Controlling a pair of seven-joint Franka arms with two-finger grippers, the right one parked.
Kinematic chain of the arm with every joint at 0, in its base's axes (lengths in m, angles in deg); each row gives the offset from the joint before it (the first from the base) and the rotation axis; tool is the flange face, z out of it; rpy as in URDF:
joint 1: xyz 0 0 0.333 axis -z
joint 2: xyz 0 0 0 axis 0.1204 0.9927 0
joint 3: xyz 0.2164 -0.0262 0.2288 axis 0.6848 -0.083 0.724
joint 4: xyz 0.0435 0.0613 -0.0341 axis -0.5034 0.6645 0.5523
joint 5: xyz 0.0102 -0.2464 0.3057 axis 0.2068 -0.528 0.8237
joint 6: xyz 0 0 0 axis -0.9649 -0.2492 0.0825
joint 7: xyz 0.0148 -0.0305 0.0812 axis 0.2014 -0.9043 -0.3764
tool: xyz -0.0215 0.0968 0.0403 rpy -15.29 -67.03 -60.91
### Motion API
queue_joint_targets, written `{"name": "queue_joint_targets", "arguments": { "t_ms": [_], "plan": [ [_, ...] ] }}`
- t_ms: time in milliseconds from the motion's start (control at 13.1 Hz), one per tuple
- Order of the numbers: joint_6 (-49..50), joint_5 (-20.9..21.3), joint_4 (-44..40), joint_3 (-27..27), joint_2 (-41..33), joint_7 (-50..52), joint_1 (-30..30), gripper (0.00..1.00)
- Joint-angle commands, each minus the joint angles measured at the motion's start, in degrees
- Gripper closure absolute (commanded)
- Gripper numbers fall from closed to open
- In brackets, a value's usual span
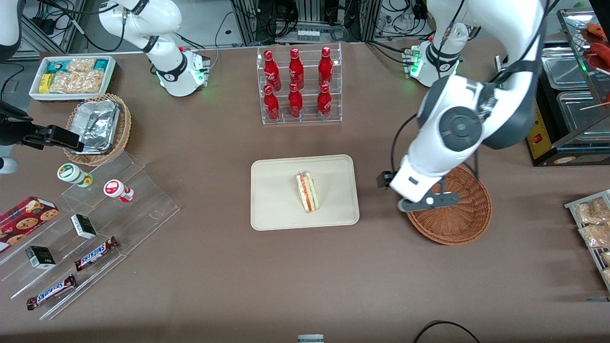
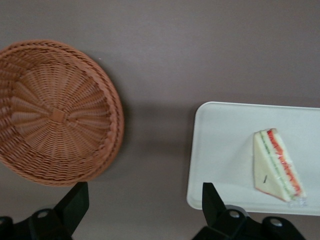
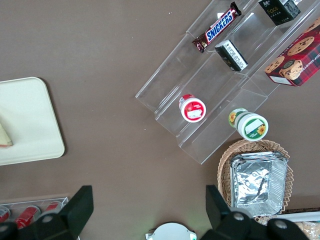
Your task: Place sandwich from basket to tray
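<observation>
The left arm hid part of the basket (image 1: 457, 214) and the gripper (image 2: 145, 210), whose fingers were spread, showed only partly

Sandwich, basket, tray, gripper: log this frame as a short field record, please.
sandwich: lying on the tray, filling edge visible, nothing gripping it
tray: mid-table, nearer the front camera than the bottle rack
basket: empty, beside the tray toward the working arm's end
gripper: open, holding nothing, above the table between basket and tray
task status: sandwich appears placed
</observation>
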Motion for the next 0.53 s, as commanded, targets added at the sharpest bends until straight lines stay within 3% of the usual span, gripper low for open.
{"name": "queue_joint_targets", "arguments": {
  "t_ms": [0, 153, 458],
  "plan": [
    [0.44, -1.25, 6.27, -0.43, -6.41, -6.59, -3.87, 0.00],
    [2.89, -1.33, 6.28, -0.78, -7.73, -10.37, -7.03, 0.00],
    [7.19, -1.60, 7.16, -6.75, -11.07, -16.88, -17.05, 0.00]
  ]
}}
